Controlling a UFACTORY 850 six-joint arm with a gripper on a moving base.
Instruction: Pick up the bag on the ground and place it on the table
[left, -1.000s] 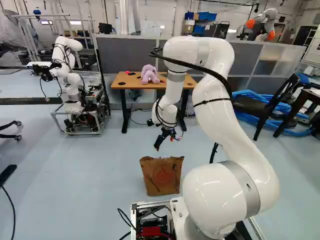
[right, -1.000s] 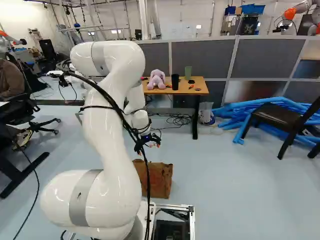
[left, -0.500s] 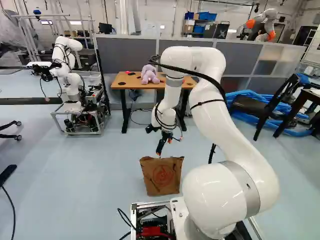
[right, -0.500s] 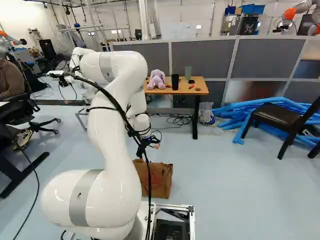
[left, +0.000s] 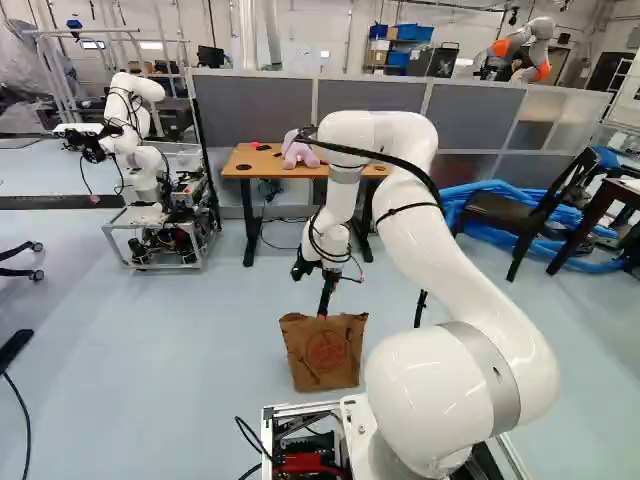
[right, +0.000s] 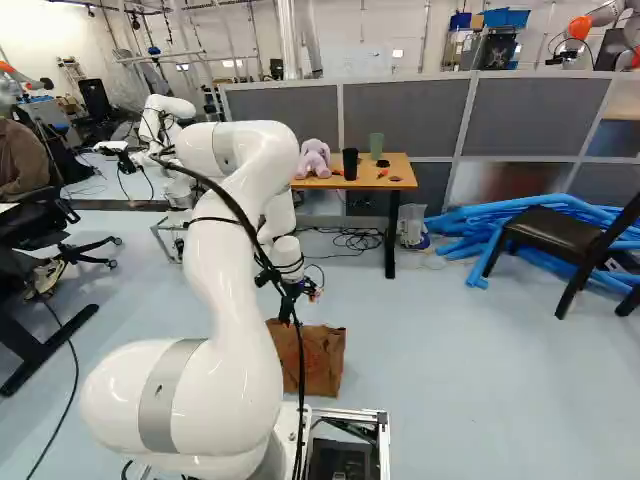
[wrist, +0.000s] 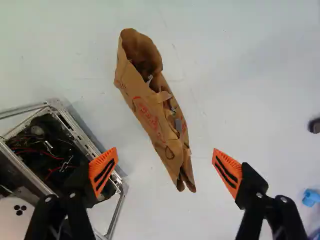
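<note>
1. Left base view: The brown paper bag (left: 330, 365) stands on the floor (left: 180, 340), not on the table (left: 250, 162). It has red print on its front, with a round shape. The big white arm (left: 440, 240) bends over, and its black tool (left: 322, 312) points down at the top edge of the bag. I can't tell from here if they touch. Past the bag is the table, with a purple stuffed toy (left: 298, 153) on it. Another robot (left: 145, 90) is on a metal cart at the left.

2. Right base view: The bag is on the floor just ahead of the base, partly behind the arm and its black cable. The tool is over the bag. On the table, a black cup (right: 350, 163) and a green cup (right: 376, 144) stand near the toy. A dark chair (right: 555, 235) and a pile of blue tubes (right: 470, 225) are at the right.

3. Wrist view: The tool (wrist: 165, 159) is wide open and holds nothing. The skinny, folded end of the bag is between the two orange pads (wrist: 104, 171), with a gap on each side. The bag's open mouth is farther ahead. There is red print on its side, too small to make out. The metal frame (wrist: 82, 139) of the base is beside the bag.
</note>
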